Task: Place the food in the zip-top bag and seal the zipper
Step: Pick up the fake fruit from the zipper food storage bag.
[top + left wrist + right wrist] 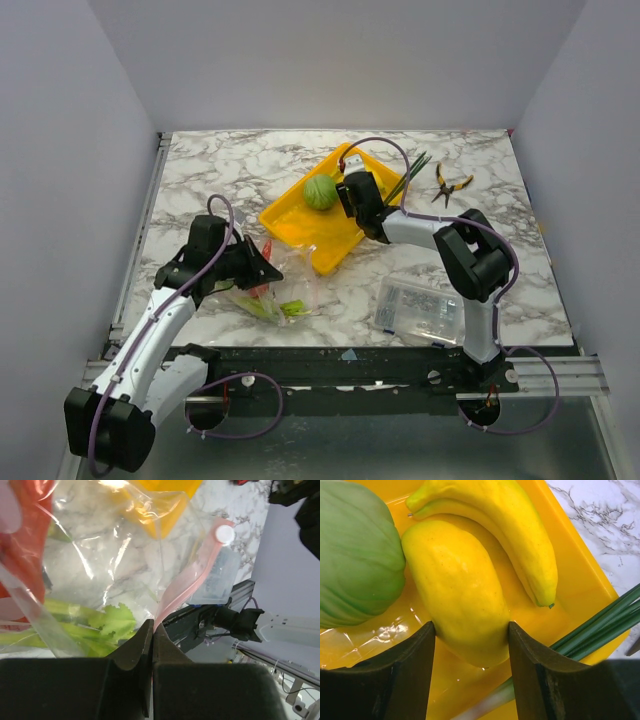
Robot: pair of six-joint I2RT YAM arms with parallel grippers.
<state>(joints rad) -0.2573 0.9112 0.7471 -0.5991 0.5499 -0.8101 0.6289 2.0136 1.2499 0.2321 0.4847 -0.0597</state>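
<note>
Two arms bolted at the near edge of the white-and-grey marbled surface [220, 170]. Nearest, on the left side: left fingers [132, 652] pressed tight together, pinching the near end of the thin pink zipper strip [190, 575] that edges the mouth of the soft clear plastic zip-top bag [115, 545]. Runs from that pinch up and away to a small white round slider [225, 534] at its far end. Bag lying crumpled on the near-left part of the surface, just beside the near corner of the shallow yellow plastic tray [300, 225]. Inside the bag: pale green leafy toy pieces [117, 620] low down, plus a red toy item [30, 545] at the left, too blurred to name. On the near right, close to the right arm's base: rigid clear plastic box of small parts [420, 308], flat on the surface, apart from the bag.

Farther back, mid-surface: the yellow plastic tray, set cornerwise. Over it, right fingers [410, 675] partway apart and closed against both flanks of a plump yellow oval toy fruit [460, 590] lying on the tray floor. Against that fruit on its far side: curved yellow toy banana [510, 530]. Hard against the fruit's left: ribbed green round toy vegetable [355, 555]. Along the tray's right rim: thin dark green stalks [600, 625], poking past the tray's right corner. Farthest, on the right past the tray: yellow-handled pliers [450, 185], flat on the surface.
</note>
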